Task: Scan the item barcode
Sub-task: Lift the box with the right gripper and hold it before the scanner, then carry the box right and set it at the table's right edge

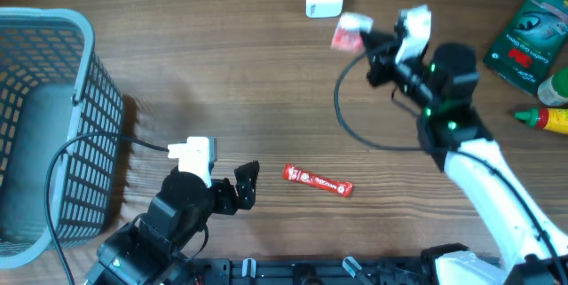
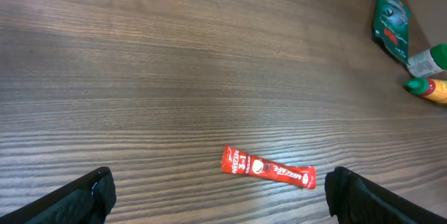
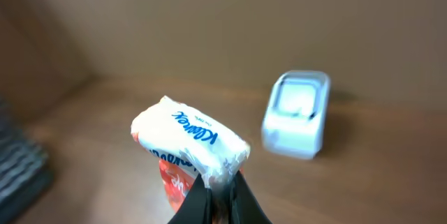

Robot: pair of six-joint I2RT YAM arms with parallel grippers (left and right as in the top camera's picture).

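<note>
Tissue pack (image 3: pixel 190 139) juts from the right hand (image 3: pixel 222 186), clenched on its edge, near the white scanner (image 3: pixel 297 112).

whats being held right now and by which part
The right gripper pinches the Kleenex tissue pack by its sealed end; the left gripper is open, holding nothing.

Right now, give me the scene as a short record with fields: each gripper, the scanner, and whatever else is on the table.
right gripper: shut on the Kleenex tissue pack, held in the air near the scanner
left gripper: open, empty, raised well over the table beside the red sachet
scanner: white, at the table's far edge, apart from the pack
red sachet: lying flat on the table, untouched
basket: blue-grey, on the left side
other items: green packet and green-capped bottle at the right edge
</note>
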